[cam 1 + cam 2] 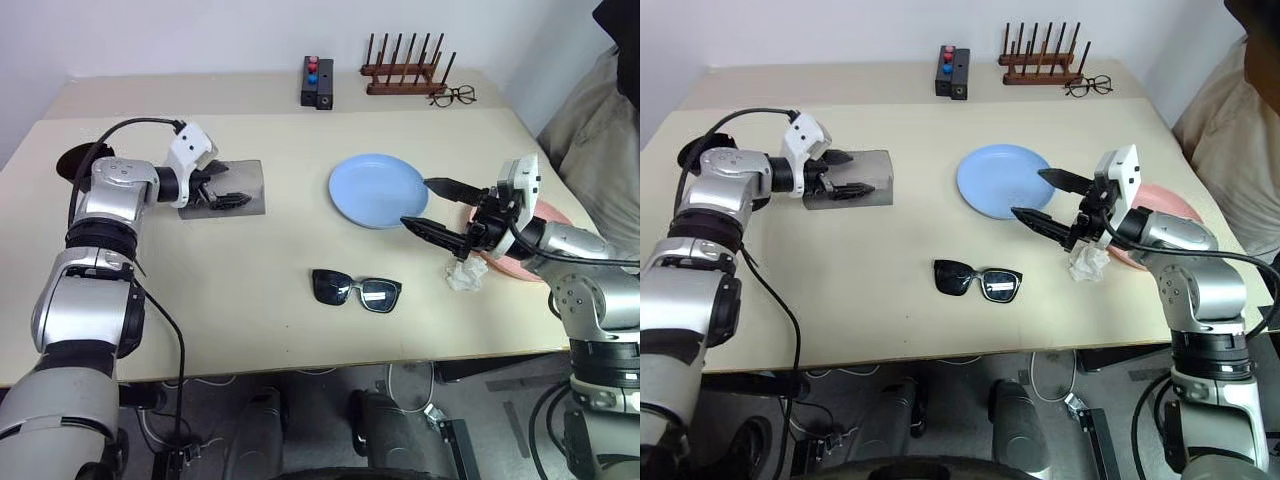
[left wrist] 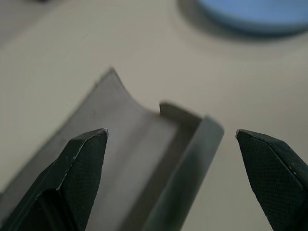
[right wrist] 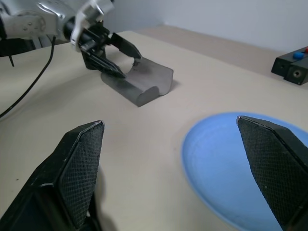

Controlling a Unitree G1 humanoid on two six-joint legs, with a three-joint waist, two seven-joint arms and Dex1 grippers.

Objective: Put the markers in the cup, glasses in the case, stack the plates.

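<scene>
The grey case point(image 1: 245, 186) lies open at the left of the table. My left gripper point(image 1: 232, 187) hangs open over it, nothing between its fingers point(image 2: 86, 163). The black sunglasses point(image 1: 356, 289) rest near the front edge, apart from both grippers. The light blue plate point(image 1: 375, 190) sits in the middle. My right gripper point(image 1: 417, 202) stands open and empty at that plate's right rim. The pink plate point(image 1: 545, 212) lies further right, mostly behind my right arm. The dark cup point(image 1: 68, 160) is partly hidden behind my left arm. The markers are out of view.
A crumpled white tissue point(image 1: 465, 275) lies beside the pink plate. On the table behind stand a black box with red and blue buttons point(image 1: 318, 82), a wooden rack point(image 1: 405, 72) and thin-framed clear eyeglasses point(image 1: 455, 96). A person sits at the far right.
</scene>
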